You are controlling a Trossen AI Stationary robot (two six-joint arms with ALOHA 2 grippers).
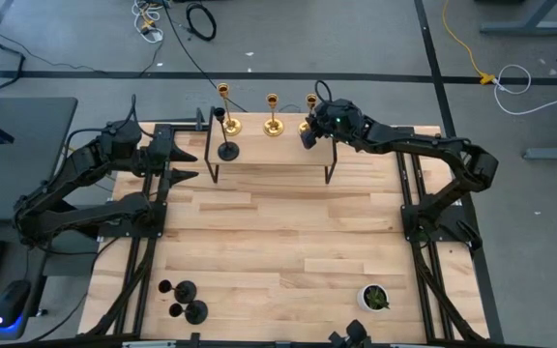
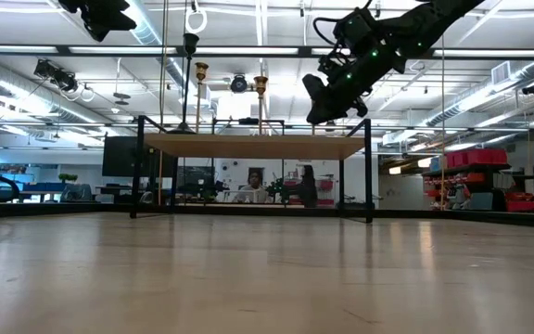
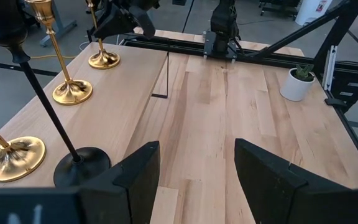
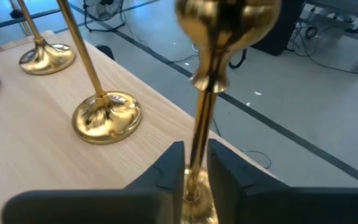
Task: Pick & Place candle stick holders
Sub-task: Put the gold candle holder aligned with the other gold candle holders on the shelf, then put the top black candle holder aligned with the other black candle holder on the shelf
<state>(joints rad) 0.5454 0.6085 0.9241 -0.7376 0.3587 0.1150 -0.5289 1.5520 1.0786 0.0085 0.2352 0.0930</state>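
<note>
The right claw is held just above the raised shelf at the far edge of the tabletop, its fingers narrowly parted on either side of the third gold holder. The stem is standing upright between them, its long axis running straight up out of the claw; whether the fingers are pressing it or only flanking it cannot be told.

Beside that claw the second gold holder and, farther along, the first gold holder are standing in a row, with one black holder just before the first.

The left claw is hanging wide and empty at the shelf's other end.

Two black holders are standing well apart from both claws, on the near tabletop, on the left arm's side.

No container is showing, apart from a white plant pot.
</note>
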